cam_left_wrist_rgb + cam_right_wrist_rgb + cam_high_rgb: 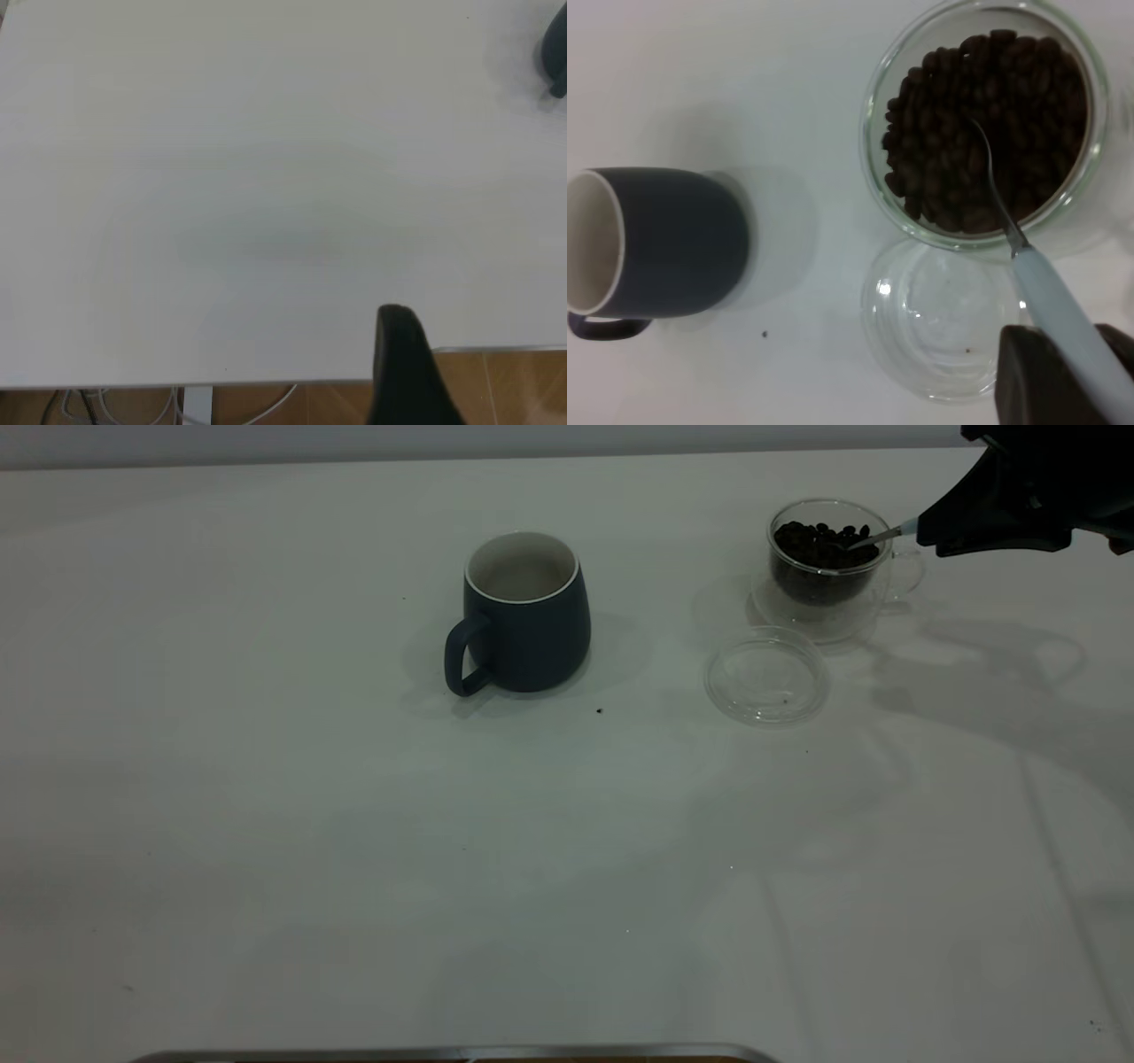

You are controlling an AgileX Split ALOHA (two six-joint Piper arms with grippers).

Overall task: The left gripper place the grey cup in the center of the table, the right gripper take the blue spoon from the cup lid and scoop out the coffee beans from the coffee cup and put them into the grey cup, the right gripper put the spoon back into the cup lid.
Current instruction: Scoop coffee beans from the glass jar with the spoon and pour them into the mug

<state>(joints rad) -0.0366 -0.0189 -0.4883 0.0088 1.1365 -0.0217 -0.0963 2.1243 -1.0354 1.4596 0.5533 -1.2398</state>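
The grey cup [528, 613] stands upright mid-table, handle toward the front left, inside white and empty; it also shows in the right wrist view [660, 242]. The glass coffee cup [828, 567] full of coffee beans [988, 133] stands at the back right. The clear cup lid [767, 675] lies on the table in front of it, empty [943, 323]. My right gripper [992, 527] is shut on the blue spoon's handle [1063, 323]; the metal bowl of the spoon is dipped into the beans [873, 537]. Only one finger of my left gripper [403, 372] shows, at the table's edge.
A stray coffee bean [600, 711] lies on the white table [354, 850] in front of the grey cup. A metal edge [461, 1054] runs along the near side. Cables [133, 403] hang below the table's edge in the left wrist view.
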